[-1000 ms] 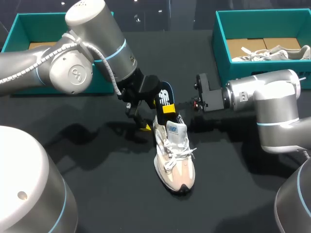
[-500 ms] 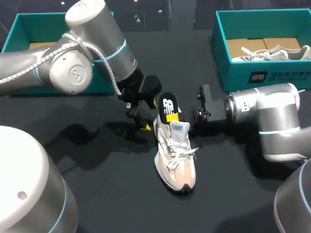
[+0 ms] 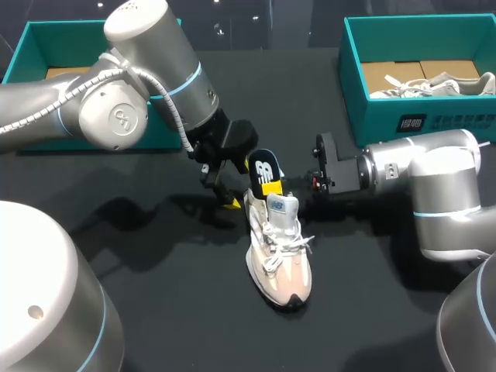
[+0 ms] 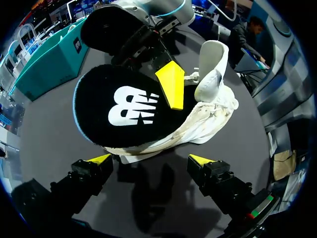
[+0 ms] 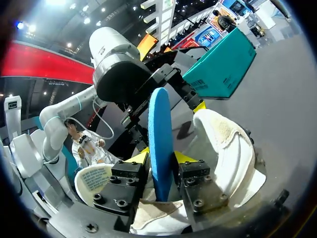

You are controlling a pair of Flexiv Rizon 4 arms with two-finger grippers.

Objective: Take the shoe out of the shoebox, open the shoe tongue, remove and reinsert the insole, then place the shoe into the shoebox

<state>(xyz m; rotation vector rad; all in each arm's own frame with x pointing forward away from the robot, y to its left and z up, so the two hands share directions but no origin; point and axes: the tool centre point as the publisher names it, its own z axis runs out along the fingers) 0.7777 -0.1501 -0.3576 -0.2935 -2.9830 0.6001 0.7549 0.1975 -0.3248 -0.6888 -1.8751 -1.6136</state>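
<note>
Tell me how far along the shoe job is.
Done: the shoe sits on the table, out of the shoebox. In hand: the right gripper pinches the insole, which stands partly out of the heel opening; the left gripper is open beside it. Left: seating the insole and boxing the shoe.

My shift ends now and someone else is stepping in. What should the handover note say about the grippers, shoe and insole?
Right gripper: shut on the insole, which stands half out of the shoe's heel opening.
Left gripper: open behind the heel, holding nothing.
Shoe: upright on the table, outside both teal shoeboxes.
Done: shoe out, tongue open.
Left: finish the insole step, box the shoe.
</note>
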